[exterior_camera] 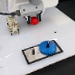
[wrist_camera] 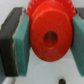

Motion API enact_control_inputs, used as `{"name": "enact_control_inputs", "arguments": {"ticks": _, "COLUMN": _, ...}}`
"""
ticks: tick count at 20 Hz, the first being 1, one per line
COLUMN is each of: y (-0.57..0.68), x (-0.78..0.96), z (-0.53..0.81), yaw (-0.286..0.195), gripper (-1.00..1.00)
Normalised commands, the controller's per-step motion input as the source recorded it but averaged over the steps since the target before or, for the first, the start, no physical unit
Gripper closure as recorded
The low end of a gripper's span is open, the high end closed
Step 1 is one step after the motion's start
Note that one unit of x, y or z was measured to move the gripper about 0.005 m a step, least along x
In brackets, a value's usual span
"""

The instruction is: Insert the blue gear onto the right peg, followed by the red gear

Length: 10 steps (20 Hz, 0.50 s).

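The blue gear (exterior_camera: 47, 47) lies flat on the grey, black-bordered plate (exterior_camera: 30, 53), seated over the right peg, which stands up through its centre. A short pin (exterior_camera: 37, 49) stands beside it on the plate. My gripper (exterior_camera: 33, 18) hangs above the white table behind the plate, shut on the red gear (exterior_camera: 33, 19). In the wrist view the red gear (wrist_camera: 49, 36) fills the middle, centre hole visible, clamped between the two teal pads (wrist_camera: 22, 44).
A small tan and dark fixture (exterior_camera: 14, 24) stands on the table at the exterior view's left of my gripper. The white table (exterior_camera: 62, 28) spreads around the plate; a dark background lies beyond its far edge.
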Motion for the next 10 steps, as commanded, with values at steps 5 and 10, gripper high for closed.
{"name": "enact_control_inputs", "arguments": {"ticks": 5, "y": -0.02, "x": 0.51, "z": 0.5, "yaw": 0.0, "gripper": 1.0}}
{"name": "enact_control_inputs", "arguments": {"ticks": 10, "y": -0.02, "x": 0.61, "z": 0.47, "yaw": 0.0, "gripper": 1.0}}
